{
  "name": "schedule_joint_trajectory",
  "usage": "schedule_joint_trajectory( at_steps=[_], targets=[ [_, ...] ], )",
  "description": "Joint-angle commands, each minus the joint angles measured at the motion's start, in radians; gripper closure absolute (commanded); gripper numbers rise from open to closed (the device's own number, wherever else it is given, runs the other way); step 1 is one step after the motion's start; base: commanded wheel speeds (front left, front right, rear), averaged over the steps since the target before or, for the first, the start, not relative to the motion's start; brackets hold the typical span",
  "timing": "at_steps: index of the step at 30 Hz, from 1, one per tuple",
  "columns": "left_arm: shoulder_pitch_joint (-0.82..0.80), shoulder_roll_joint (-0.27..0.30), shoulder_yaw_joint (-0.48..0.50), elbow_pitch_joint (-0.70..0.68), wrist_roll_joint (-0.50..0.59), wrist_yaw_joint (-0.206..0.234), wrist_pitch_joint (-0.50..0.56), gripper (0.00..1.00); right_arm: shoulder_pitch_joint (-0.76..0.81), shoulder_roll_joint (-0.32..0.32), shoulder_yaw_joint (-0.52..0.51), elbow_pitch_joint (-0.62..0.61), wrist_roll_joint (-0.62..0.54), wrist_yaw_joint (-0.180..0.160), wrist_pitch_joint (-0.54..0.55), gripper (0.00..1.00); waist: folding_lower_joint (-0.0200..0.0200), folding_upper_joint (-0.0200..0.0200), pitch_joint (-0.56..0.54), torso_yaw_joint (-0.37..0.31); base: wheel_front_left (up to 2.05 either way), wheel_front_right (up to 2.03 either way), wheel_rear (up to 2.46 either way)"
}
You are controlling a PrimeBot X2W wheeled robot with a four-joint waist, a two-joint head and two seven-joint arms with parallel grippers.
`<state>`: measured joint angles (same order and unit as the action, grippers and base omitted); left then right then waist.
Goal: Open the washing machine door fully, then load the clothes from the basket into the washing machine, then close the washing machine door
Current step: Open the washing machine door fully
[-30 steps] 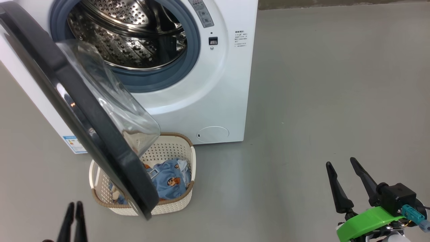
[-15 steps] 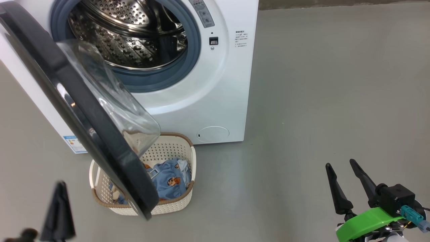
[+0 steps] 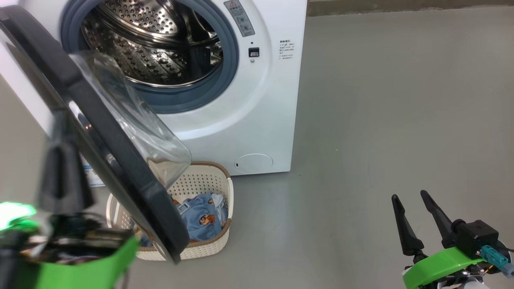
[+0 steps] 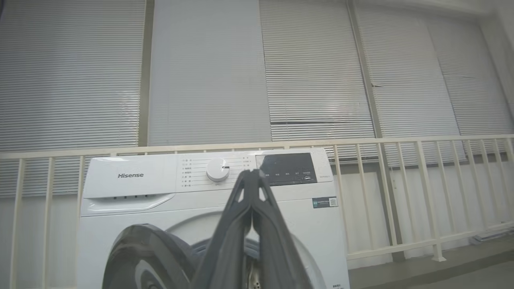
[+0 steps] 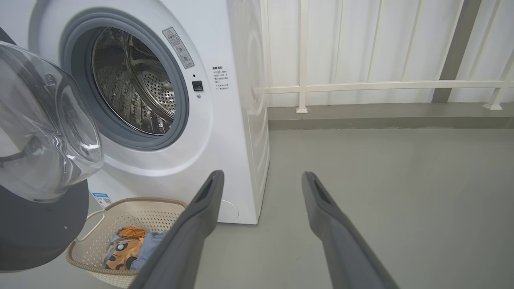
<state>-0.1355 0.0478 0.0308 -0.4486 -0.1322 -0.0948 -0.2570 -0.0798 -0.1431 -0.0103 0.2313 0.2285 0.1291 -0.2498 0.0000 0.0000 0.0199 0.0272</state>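
Observation:
The washing machine (image 3: 257, 100) stands with its steel drum (image 3: 152, 48) exposed. The washing machine door (image 3: 120, 172) hangs part-way open, its black rim and glass bowl (image 3: 136, 124) swung out over the basket (image 3: 209, 176). Light blue and orange clothes (image 3: 202, 220) lie in the basket, partly hidden by the door. My left gripper (image 3: 61, 120), blurred, is raised just left of the door's outer face, and in the left wrist view its fingers (image 4: 252, 173) are pressed together, holding nothing. My right gripper (image 3: 409, 195) is open low over the floor at the right, far from the machine (image 5: 225, 132).
Grey floor (image 3: 381, 100) spreads to the right of the machine. A white railing (image 5: 381, 85) on a low curb and slatted blinds (image 4: 313, 72) stand behind it. A blue label sticker (image 5: 102, 199) marks the machine's lower front.
My left gripper has risen quickly from the bottom left edge to beside the door's outer face. The head camera has tilted slightly. The door, basket and right gripper have stayed put.

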Motion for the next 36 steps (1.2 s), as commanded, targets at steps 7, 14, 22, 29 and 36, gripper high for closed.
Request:
schedule_joint_trajectory(
  at_steps=[7,14,22,29,36],
  targets=[
    [-0.097,0.012,-0.211,0.011,-0.003,-0.026,-0.002,1.0,-0.022,0.003,0.022,-0.021,-0.003,0.002,-0.012,0.0,0.0,0.0,0.003,-0.011,0.0,0.0,0.0],
    [-0.044,0.006,-0.389,0.099,-0.028,-0.028,-0.003,1.0,-0.013,-0.002,0.018,-0.016,-0.006,0.002,-0.012,0.0,0.0,0.0,0.0,-0.016,0.0,0.0,0.0],
    [0.033,0.005,-0.505,0.258,-0.039,-0.03,-0.004,1.0,-0.012,-0.005,0.02,-0.012,-0.007,0.002,-0.012,0.0,0.0,0.0,0.0,-0.006,0.0,0.0,0.0],
    [0.044,0.004,-0.479,0.364,-0.048,-0.022,-0.004,1.0,-0.012,-0.007,0.021,-0.011,-0.005,0.002,-0.012,0.0,0.0,0.0,0.006,0.004,0.0,0.0,0.0],
    [0.043,0.004,-0.445,0.46,-0.04,-0.018,-0.005,1.0,-0.015,-0.008,0.024,-0.013,-0.004,0.002,-0.012,0.0,0.0,0.0,0.02,0.007,0.0,0.0,0.0]
  ],
)
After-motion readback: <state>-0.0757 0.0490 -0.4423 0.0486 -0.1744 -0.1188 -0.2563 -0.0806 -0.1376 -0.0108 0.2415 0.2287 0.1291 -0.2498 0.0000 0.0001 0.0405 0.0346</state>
